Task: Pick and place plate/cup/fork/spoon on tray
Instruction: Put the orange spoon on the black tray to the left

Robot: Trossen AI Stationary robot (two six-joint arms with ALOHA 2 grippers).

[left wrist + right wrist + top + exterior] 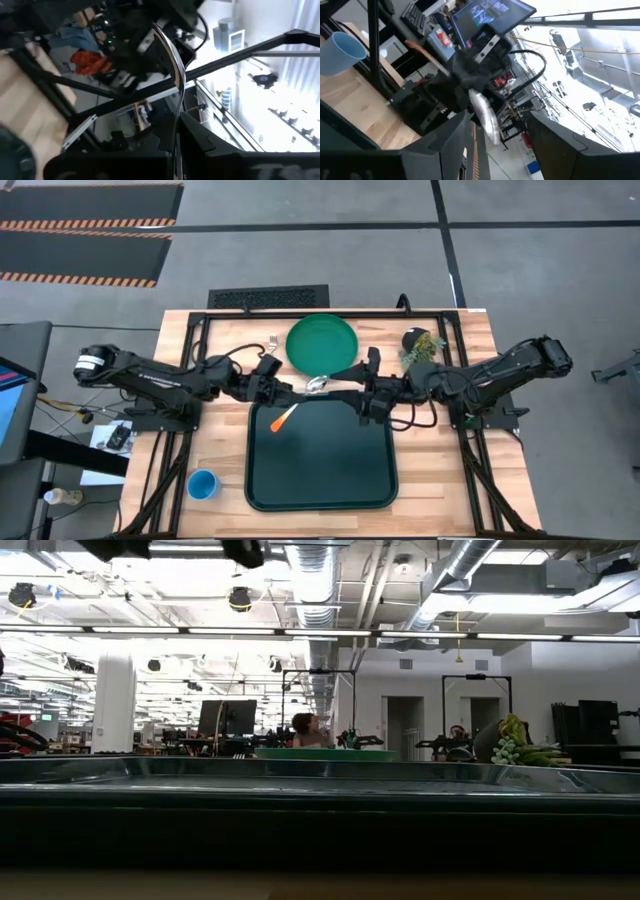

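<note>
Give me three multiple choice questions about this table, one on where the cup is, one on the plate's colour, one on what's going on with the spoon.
1. Where is the cup?
A. On the tray
B. On the table, left of the tray
C. On the plate

2. What colour is the plate?
A. Green
B. Red
C. White

3. What state is the spoon in?
A. Lying flat in the middle of the tray
B. Held in the left gripper
C. Standing in the cup

Answers:
1 B: the cup stands on bare wood beside the tray.
2 A: the plate is green.
3 B: the left gripper grips the spoon, with the right gripper open near its bowl.
</note>
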